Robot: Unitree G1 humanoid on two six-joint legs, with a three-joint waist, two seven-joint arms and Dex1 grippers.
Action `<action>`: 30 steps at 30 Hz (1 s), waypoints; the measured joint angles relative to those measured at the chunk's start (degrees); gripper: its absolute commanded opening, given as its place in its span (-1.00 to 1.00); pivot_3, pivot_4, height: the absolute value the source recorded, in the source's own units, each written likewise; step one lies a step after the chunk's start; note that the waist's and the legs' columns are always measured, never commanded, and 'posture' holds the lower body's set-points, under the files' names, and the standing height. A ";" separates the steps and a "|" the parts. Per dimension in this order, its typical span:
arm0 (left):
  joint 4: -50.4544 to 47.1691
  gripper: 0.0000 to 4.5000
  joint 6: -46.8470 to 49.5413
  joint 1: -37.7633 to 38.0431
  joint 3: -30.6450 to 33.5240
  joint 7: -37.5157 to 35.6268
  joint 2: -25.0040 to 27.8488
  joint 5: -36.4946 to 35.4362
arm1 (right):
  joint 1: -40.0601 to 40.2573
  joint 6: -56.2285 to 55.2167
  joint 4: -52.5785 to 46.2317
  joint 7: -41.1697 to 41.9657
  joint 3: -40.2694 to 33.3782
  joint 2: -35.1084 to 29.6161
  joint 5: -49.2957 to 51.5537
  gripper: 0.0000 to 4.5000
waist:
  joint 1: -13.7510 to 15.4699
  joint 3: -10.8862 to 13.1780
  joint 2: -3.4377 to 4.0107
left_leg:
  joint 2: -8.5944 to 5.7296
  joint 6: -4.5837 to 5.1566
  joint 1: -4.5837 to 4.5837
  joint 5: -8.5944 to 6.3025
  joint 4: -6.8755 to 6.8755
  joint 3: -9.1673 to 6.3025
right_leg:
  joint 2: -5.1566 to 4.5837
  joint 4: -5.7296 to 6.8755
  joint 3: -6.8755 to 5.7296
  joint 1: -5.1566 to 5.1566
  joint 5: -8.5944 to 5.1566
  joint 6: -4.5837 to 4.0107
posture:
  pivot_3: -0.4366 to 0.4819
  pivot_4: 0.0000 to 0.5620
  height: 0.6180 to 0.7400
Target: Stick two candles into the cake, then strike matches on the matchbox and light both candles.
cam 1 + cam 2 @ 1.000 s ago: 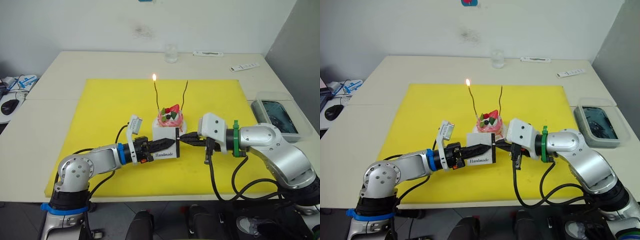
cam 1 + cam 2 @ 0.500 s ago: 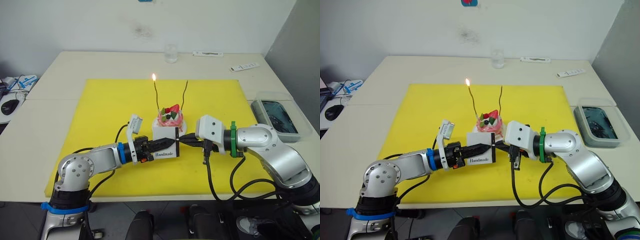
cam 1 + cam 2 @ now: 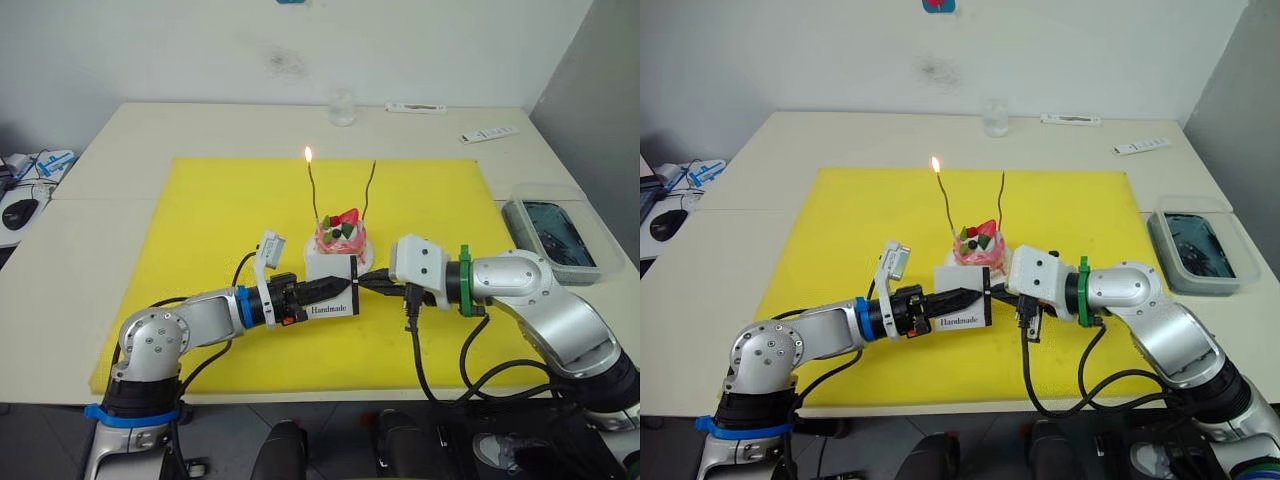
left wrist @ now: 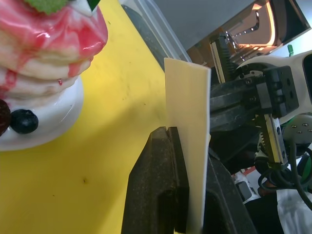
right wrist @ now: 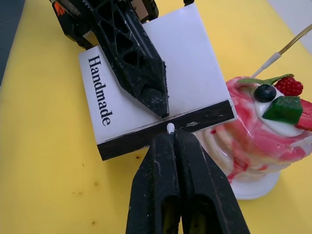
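Observation:
The pink cake (image 3: pixel 342 238) stands on its white plate on the yellow mat. Two thin wavy candles rise from it: the left candle (image 3: pixel 314 192) burns with a small flame, the right candle (image 3: pixel 370 190) is unlit. Just in front of the cake, my left gripper (image 3: pixel 345 285) is shut on the white "Handmade" matchbox (image 5: pixel 146 97) and holds it on edge. My right gripper (image 5: pixel 168 139) is shut on a match. Only the match's pale head (image 5: pixel 170 128) shows, pressed against the dark striking strip (image 5: pixel 204 117).
The yellow mat (image 3: pixel 220 200) covers the table's middle. A glass (image 3: pixel 342 105), a white remote (image 3: pixel 489 133) and a flat white strip (image 3: pixel 416 108) lie at the far edge. A clear container (image 3: pixel 550 235) with dark contents sits at the right, a mouse (image 3: pixel 18 212) at the left.
My right gripper has slid a little to the left, closer against the matchbox. The left gripper and matchbox have stayed put, and the left candle keeps burning.

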 measured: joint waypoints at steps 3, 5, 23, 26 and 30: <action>0.66 -1.00 -0.03 -0.68 0.70 1.25 -1.00 -1.11 | 2.12 -1.21 -0.36 1.46 1.61 -1.67 -0.90 -0.98 | 0.01 0.00 0.00 | 0.00 0.00 0.00 0.00 0.00 -0.01 | 0.00 -0.01 -0.02 0.01 0.00 0.00 | -0.05 -0.47 1.00; 2.42 -1.00 -0.82 -4.35 2.92 2.52 -2.17 -4.21 | 5.76 -0.80 -2.11 3.88 4.67 -3.44 -0.60 -0.98 | 0.35 0.02 -0.03 | 0.01 0.00 -0.14 0.00 0.04 -0.17 | 0.00 -0.01 -0.18 -0.02 -0.01 -0.01 | -0.05 -0.47 1.00; -0.78 -1.00 0.96 -0.33 6.01 3.10 5.16 -9.85 | 4.08 6.57 -6.08 4.70 -5.58 -4.39 7.51 -0.98 | 0.16 0.01 -0.01 | -0.01 -0.01 -0.02 0.00 0.02 -0.06 | -0.02 0.01 -0.06 0.01 0.00 -0.01 | -0.05 -0.47 1.00; -0.78 -1.00 0.87 -0.32 5.78 2.43 5.45 -9.46 | 4.08 6.92 -6.03 4.53 -6.40 -4.39 7.96 -0.98 | 0.13 0.01 -0.01 | -0.01 -0.01 -0.01 0.00 0.02 -0.06 | -0.01 0.02 -0.06 0.00 -0.01 -0.02 | -0.05 -0.47 1.00; -0.77 -1.00 0.87 -0.31 4.96 2.35 5.57 -9.24 | 4.04 7.20 -6.01 4.31 -6.80 -4.39 8.15 -0.98 | 0.12 0.01 -0.01 | -0.01 -0.01 -0.01 0.00 0.02 -0.06 | -0.01 0.00 -0.06 0.01 0.00 -0.01 | -0.05 -0.47 1.00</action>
